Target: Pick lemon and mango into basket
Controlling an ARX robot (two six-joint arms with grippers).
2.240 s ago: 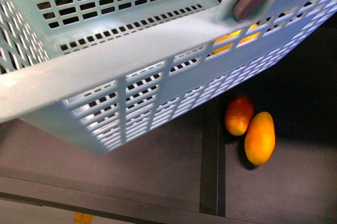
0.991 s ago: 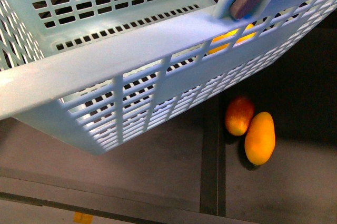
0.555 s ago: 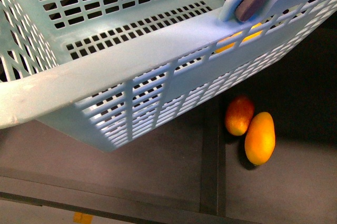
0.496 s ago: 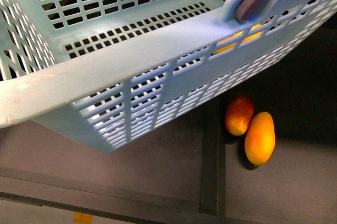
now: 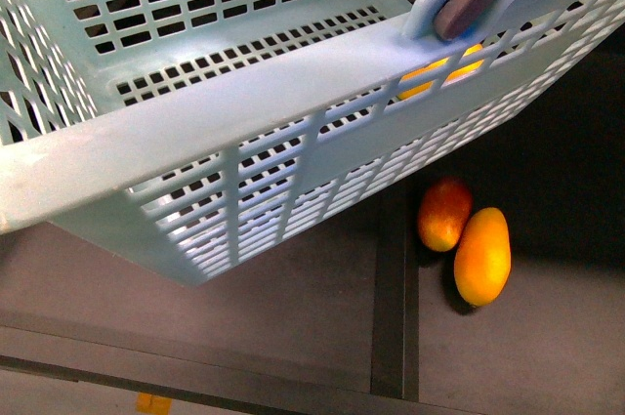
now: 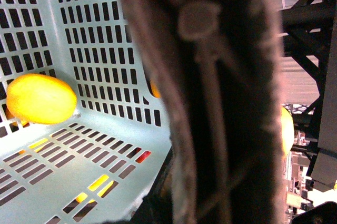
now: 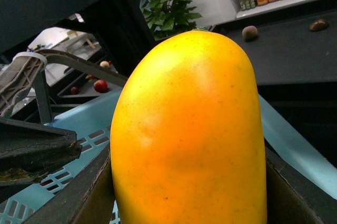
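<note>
The light-teal basket (image 5: 244, 112) hangs tilted above the dark table and fills the upper front view. My left gripper (image 6: 195, 203) is shut on its rim. A yellow lemon (image 6: 39, 98) lies inside the basket in a floor corner, and in the front view its yellow shows through the wall slots (image 5: 430, 73). My right gripper (image 7: 189, 197) is shut on a large orange-yellow mango (image 7: 189, 134), held upright between dark fingers (image 7: 87, 192) just above the basket's rim (image 7: 79, 134). Only my left gripper's brown finger shows in the front view.
Two more fruits lie side by side on the dark table below the basket: a red-orange one (image 5: 444, 212) and an orange-yellow one (image 5: 482, 255). A dark seam (image 5: 393, 298) runs across the table. Shelves, red apples (image 7: 100, 85) and a plant (image 7: 168, 2) stand behind.
The hanging basket has swung slightly, its near rim sinking and then rising very slightly. The two fruits on the table have not moved.
</note>
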